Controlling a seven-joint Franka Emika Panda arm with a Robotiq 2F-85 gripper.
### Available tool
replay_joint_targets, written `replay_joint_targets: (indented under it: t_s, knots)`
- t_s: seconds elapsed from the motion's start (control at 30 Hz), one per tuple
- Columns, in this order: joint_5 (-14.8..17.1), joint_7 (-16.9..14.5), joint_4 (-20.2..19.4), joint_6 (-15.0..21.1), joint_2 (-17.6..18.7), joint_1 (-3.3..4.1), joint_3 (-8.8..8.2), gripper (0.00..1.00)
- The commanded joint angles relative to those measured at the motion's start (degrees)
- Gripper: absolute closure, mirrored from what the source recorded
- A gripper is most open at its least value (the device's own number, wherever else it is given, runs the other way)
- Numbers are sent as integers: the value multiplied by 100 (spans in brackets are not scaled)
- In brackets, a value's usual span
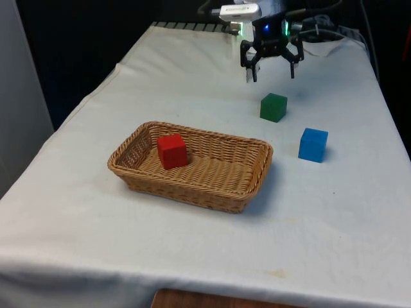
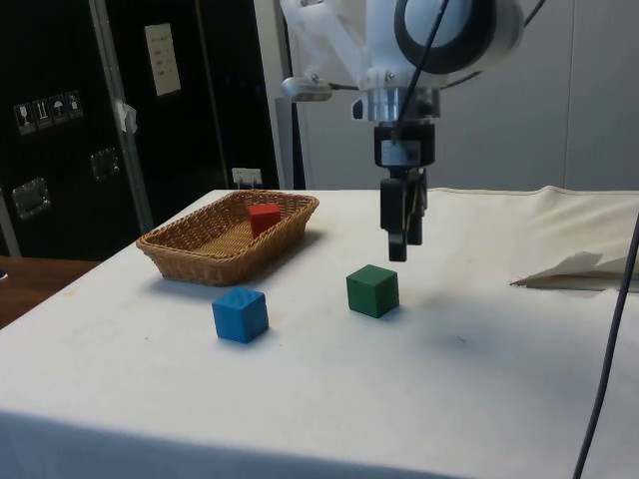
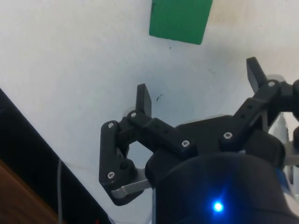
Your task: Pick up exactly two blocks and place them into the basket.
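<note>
Wicker oblong basket holds one red cube, so the spread, empty black gripper should drop squarely over the green cube toward six o'clock

The gripper is held above the table, pointed straight down from the white arm, its fingers spread wide and empty.

Your room, itemised: counter under a white cloth, creased near the far end. Black curtains behind it in the front view. Dark cabinets at the side, carrying a white paper notice and small labels. Pale wall beyond. Brown wooden surface beside the counter.
</note>
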Motion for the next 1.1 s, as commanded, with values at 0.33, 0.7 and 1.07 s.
replay_joint_targets:
  t_s: [0.33,0.7,1.07]
  knots:
    - [29,435,166,-23,206,6,97,0]
    - [34,842,241,-40,327,11,178,0]
    - [23,1209,407,-29,544,0,315,0]
